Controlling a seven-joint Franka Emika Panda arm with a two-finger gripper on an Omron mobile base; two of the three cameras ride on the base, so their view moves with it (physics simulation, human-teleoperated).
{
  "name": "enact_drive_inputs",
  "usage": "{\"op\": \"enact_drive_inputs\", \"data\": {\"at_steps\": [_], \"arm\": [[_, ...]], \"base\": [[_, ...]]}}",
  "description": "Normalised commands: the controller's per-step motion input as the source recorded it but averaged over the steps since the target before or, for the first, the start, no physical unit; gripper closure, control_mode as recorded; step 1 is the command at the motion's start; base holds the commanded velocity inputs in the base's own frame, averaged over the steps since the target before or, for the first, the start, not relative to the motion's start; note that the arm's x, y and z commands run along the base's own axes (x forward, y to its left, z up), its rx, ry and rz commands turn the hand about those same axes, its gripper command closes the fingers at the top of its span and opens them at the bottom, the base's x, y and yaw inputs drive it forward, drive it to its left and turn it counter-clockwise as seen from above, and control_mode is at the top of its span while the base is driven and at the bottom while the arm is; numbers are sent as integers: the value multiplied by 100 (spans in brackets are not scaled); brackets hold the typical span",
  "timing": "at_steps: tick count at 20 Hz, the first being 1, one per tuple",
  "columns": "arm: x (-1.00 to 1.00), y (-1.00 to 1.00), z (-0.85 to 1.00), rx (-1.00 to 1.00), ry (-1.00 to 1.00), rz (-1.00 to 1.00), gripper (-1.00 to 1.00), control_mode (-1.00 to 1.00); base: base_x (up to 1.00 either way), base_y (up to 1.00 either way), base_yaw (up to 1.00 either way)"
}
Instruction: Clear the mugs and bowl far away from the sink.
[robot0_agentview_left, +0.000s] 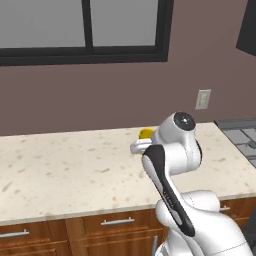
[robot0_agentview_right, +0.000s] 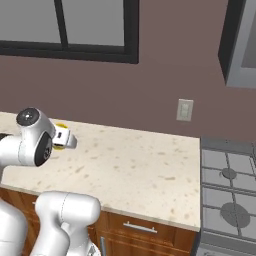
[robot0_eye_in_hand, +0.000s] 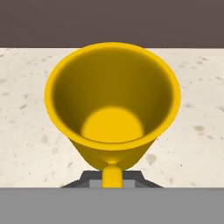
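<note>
Yellow mug sat closest to the hand camera, its mouth open toward the lens and its handle at the bottom between the dark fingertips. From both base cameras only a yellow sliver of it showed past the white arm. Speckled cream countertop ran beneath a window in the brown wall; a stove adjoined it. The gripper was nearly closed, apparently clamped on the mug's handle.

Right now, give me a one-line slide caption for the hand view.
Hand shut on the handle of the empty yellow mug, over the speckled countertop.
</note>
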Motion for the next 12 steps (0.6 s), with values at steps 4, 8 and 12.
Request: {"op": "enact_drive_inputs", "data": {"at_steps": [4, 8, 12], "arm": [[49, 21, -34, 0, 0, -3, 100, -100], [49, 18, -34, 0, 0, -2, 100, -100], [45, 16, -37, 0, 0, -2, 100, -100]], "base": [[0, 0, 0], [0, 0, 0], [0, 0, 0]]}}
